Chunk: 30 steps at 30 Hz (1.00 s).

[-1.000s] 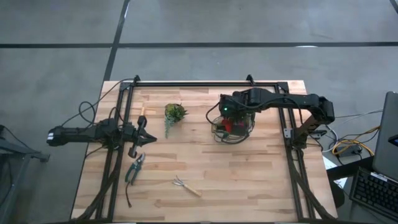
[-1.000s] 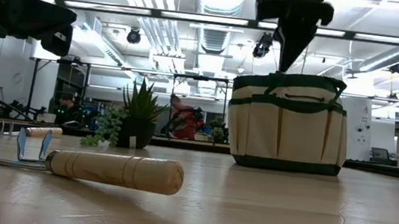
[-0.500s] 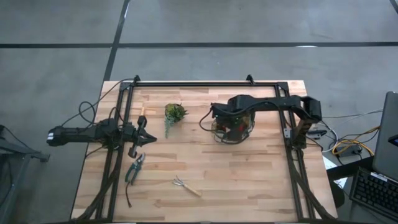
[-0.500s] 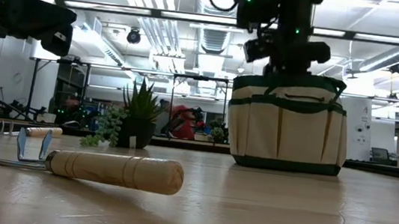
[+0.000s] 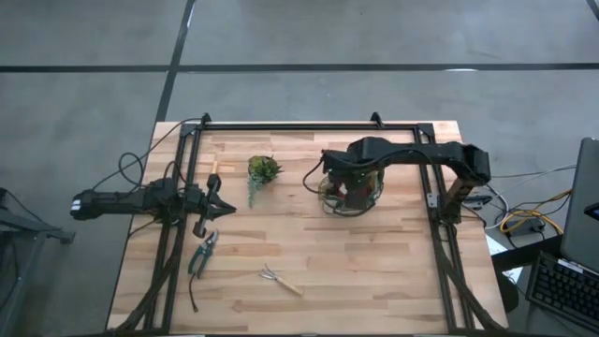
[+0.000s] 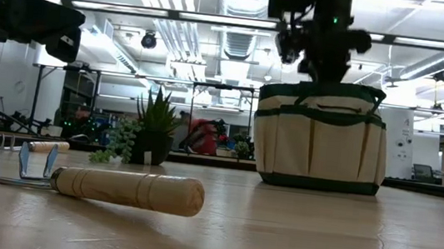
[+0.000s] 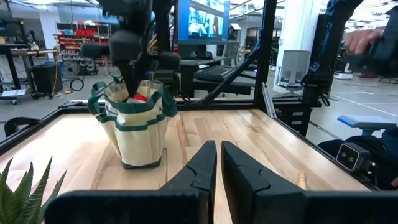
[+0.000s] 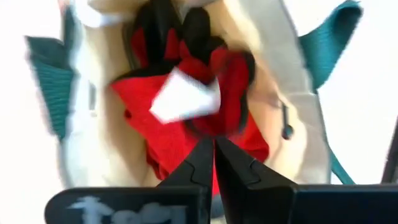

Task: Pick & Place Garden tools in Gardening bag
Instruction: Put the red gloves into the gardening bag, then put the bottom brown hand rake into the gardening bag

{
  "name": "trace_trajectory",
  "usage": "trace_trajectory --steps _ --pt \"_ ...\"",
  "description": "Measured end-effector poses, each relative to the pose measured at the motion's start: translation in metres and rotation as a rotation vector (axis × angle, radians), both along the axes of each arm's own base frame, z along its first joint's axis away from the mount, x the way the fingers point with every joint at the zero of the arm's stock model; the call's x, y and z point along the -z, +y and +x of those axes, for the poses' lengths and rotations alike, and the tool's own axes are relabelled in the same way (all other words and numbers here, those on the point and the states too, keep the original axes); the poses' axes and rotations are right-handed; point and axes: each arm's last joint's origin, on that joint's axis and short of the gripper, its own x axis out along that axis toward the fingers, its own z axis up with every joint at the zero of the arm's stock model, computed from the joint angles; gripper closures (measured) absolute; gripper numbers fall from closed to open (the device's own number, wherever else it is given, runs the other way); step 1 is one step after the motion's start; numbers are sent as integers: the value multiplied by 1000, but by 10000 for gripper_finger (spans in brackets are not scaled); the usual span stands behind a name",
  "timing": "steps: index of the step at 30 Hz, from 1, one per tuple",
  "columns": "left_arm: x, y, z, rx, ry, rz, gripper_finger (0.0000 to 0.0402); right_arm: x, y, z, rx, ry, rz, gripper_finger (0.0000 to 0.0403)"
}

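Wood bench point(image 5: 374, 271), grey floor around. Right claw point(image 8: 213, 163) closed, empty, dipped into gardening bag point(image 5: 351, 192) holding red gloves point(image 8: 186, 118). Left claw point(image 7: 217, 163) closed, parked at bench's left edge.

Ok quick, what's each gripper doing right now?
Left gripper: shut, empty, at the table's left edge.
Right gripper: shut, empty, dipped into the gardening bag.

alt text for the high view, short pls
Overhead view: the right gripper is shut, dipped into the open gardening bag near the table's back, red showing inside. The left gripper waits at the left edge; green-handled pruners, a hand fork and a plant lie outside.
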Motion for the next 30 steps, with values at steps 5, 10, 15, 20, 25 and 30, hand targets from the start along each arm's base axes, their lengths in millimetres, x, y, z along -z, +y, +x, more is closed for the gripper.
trace_trajectory --steps 5,10,15,20,25,30 --pt "0 0 0 0 0 0 374 -29 2 -11 21 -89 -11 394" --pt "0 0 0 0 0 0 374 -51 5 -26 51 -176 -15 391" --pt "0 0 0 0 0 0 374 -80 10 -51 87 -319 -23 366" --pt "0 0 0 0 0 0 374 -104 19 -83 92 -534 -26 341" --pt "0 0 0 0 0 0 374 -104 32 -119 58 -736 -22 347" --pt "0 0 0 0 0 0 374 -86 44 -150 -2 -938 -5 373"
